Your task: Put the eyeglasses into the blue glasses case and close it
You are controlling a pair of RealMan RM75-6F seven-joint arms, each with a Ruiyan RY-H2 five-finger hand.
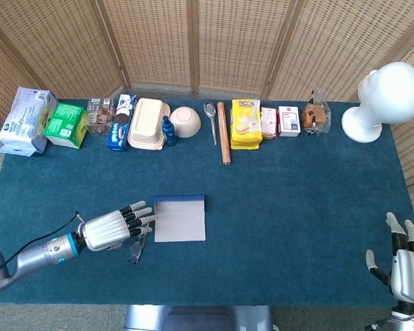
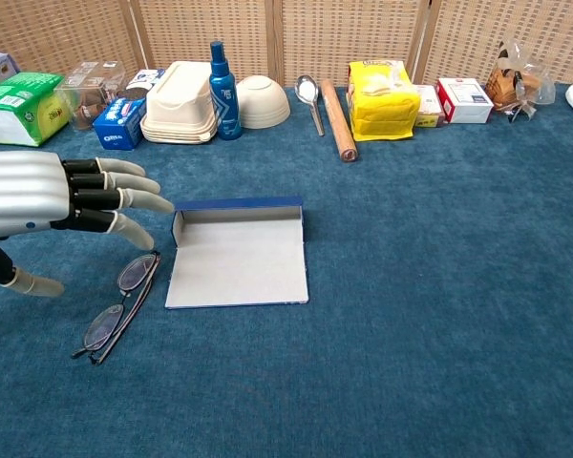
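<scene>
The blue glasses case lies open flat on the blue cloth, its pale lining up. The folded eyeglasses lie on the cloth just left of the case. My left hand hovers above and left of the eyeglasses, fingers stretched apart toward the case, holding nothing. My right hand shows only in the head view, at the table's near right corner, with its fingers spread and nothing in it.
Along the far edge stand tissue packs, a green box, a white food container, a blue bottle, a bowl, a spoon, a rolling pin, yellow snack bags and a white mannequin head.
</scene>
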